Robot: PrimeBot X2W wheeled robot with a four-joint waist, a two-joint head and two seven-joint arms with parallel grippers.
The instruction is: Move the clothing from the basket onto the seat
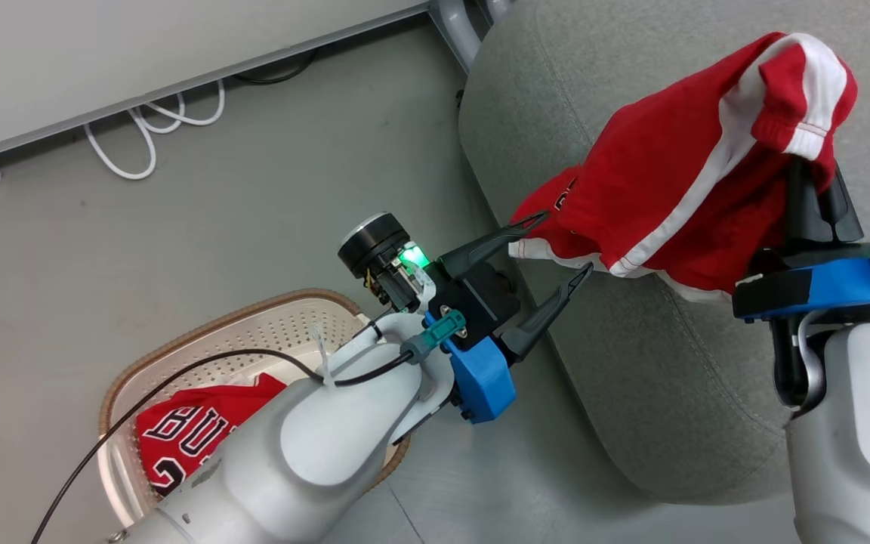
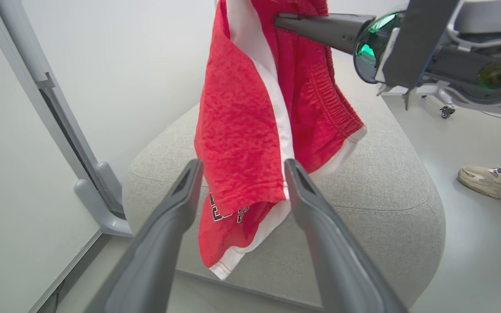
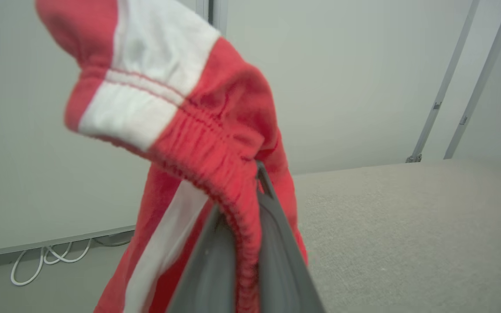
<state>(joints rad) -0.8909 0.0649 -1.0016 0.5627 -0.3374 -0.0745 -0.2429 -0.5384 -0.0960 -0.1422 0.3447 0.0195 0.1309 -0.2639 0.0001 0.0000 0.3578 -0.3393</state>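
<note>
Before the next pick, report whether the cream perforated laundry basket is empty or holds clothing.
Not empty: the cream perforated plastic basket holds a red jersey with black-and-white lettering.

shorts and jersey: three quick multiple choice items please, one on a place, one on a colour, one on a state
1. Where is the jersey? A) in the basket B) on a shelf C) on a hanger
2. What colour is the trim on the shorts? A) black B) white C) yellow
3. What state is the right gripper in? A) fingers wide open B) shut on the shorts C) shut on nothing

Answers: 1 A, its lettering shows inside the perforated wall; 2 B, white bands run along the side and hem; 3 B, the elastic waistband is pinched between the fingers.
</note>
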